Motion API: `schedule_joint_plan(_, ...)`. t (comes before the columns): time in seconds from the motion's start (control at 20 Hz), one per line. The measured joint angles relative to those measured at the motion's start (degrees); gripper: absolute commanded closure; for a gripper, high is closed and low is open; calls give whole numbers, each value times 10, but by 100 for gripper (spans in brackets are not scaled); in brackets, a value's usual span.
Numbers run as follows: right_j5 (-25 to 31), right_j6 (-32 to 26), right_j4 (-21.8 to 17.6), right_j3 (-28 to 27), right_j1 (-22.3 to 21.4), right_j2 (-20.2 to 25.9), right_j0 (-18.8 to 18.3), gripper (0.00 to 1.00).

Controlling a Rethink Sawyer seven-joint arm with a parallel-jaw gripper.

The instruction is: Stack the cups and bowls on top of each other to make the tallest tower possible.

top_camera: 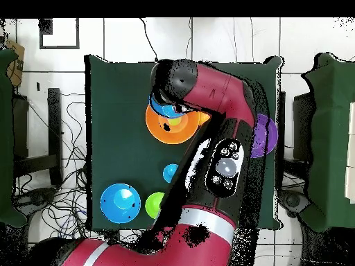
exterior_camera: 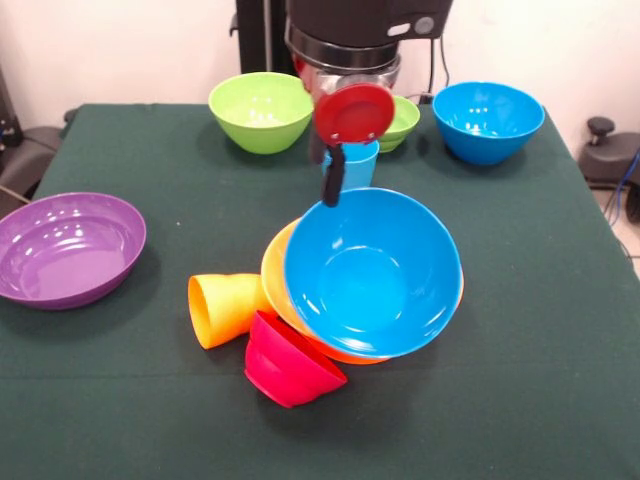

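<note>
I see the gripper [exterior_camera: 333, 190] at the tilted blue bowl's [exterior_camera: 372, 272] far rim; whether it grips, I cannot tell. That bowl leans inside the orange bowl [exterior_camera: 275, 270], with the orange cup [exterior_camera: 224, 308] and small red bowl [exterior_camera: 288, 364] tipped beside them.

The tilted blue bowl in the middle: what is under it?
Under the tilted blue bowl lies a yellow-orange bowl, its inside partly showing. An orange cup on its side and a red bowl lie against it. Anything deeper is covered.
</note>
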Motion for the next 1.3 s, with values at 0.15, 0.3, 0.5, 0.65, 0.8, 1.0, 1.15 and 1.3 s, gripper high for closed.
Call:
schedule_joint_plan(0.15, -4, 0, 0, -12, 11, -3, -4, 0)
schedule_joint_plan(0.3, -10, 0, 0, -28, 27, -5, -4, 0)
schedule_joint_plan(0.5, -17, 0, 0, -39, 43, -5, -4, 0)
schedule_joint_plan(0.65, -22, 0, 0, -43, 52, -4, -4, 0)
schedule_joint_plan(0.8, -24, 0, 0, -44, 58, -4, -3, 0)
schedule_joint_plan(1.0, -24, 0, 0, -44, 62, -5, -3, 0)
schedule_joint_plan(1.15, -24, 0, 0, -44, 62, -5, -3, 0)
schedule_joint_plan(1.3, -24, 0, 0, -41, 59, -4, -3, 0)
